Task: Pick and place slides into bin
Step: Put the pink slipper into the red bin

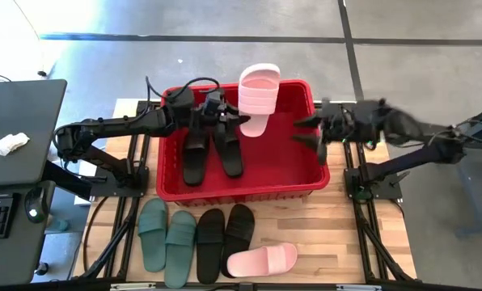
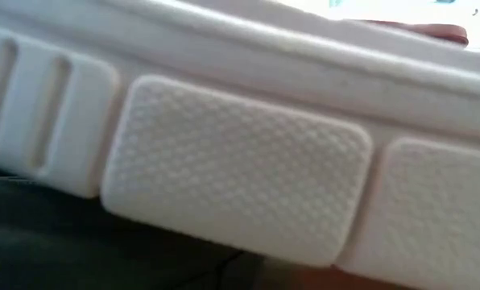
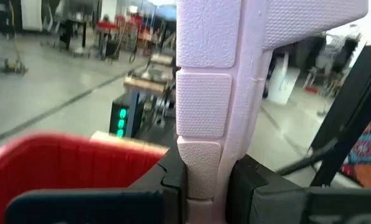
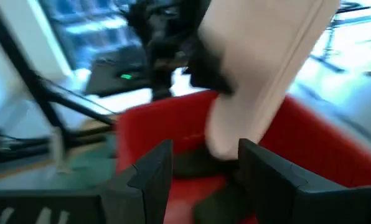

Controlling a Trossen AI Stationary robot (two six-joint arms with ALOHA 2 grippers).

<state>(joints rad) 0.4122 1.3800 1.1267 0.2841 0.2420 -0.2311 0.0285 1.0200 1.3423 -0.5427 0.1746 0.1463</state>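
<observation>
My left gripper (image 1: 243, 121) is shut on a pale pink slide (image 1: 259, 95), held up over the far part of the red bin (image 1: 241, 196). Two black slides (image 1: 195, 153) (image 1: 227, 149) lie in the bin's left half. My right gripper (image 1: 310, 131) is open and empty over the bin's right side; its wrist view shows the open fingers (image 4: 204, 168) facing the held slide (image 4: 260, 74). On the table in front of the bin lie two green slides (image 1: 167, 236), two black slides (image 1: 225, 233) and the second pink slide (image 1: 261, 260), whose sole fills the low view (image 2: 240, 177). My left gripper pinches the pink slide's end away from the strap (image 3: 204, 168) between its two fingers, one on the textured sole and one on the footbed side. The fingers come from the table's left. The slide stands out beyond the fingers, lifted clear above the bin.
A dark side table (image 1: 14, 121) with a crumpled white cloth (image 1: 13, 144) and a keyboard stands at the left. The arms' frames (image 1: 120, 174) (image 1: 370, 182) flank the bin. The bin's right half (image 1: 281, 158) is bare.
</observation>
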